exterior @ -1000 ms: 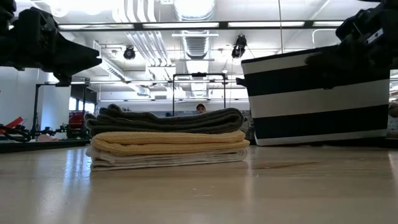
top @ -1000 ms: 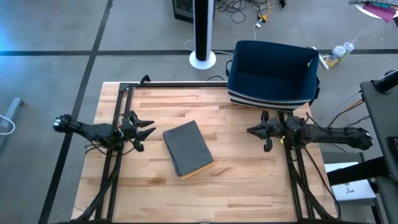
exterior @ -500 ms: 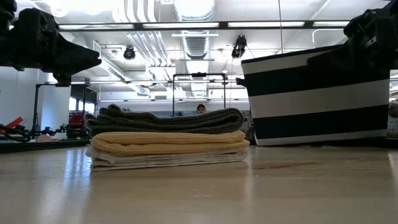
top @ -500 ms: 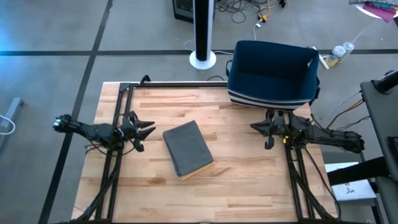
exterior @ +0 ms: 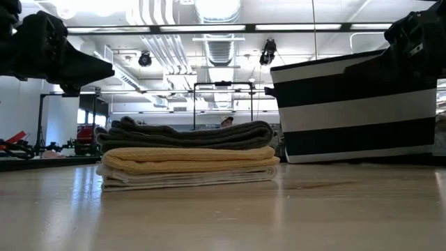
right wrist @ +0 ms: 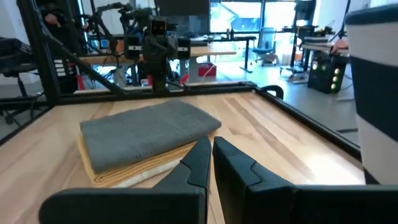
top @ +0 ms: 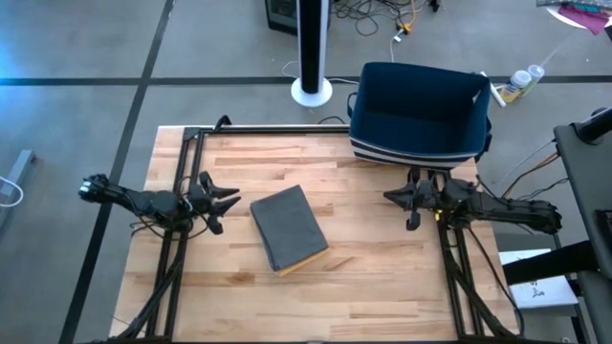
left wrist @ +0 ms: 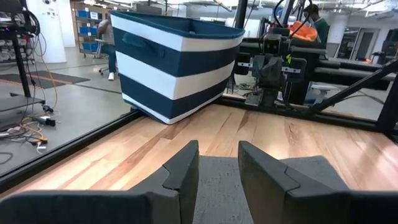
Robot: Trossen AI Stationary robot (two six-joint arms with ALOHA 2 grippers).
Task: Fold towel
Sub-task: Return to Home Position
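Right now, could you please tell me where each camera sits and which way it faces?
High view: above the table, looking down at a slant; both arms show, left tool and right tool flanking the towel stack.
Low view: table-top height, level toward the stack and striped basket; arm parts in upper corners.
Left wrist view: on the left arm, facing basket and right arm; own fingers parted.
Right wrist view: on the right arm, facing stack and left arm; own fingers together.
Shared: each wrist view sees the opposite arm.

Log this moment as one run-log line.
stack: black, yellow, white top-down | left gripper: open, off stack | right gripper: shut, by basket
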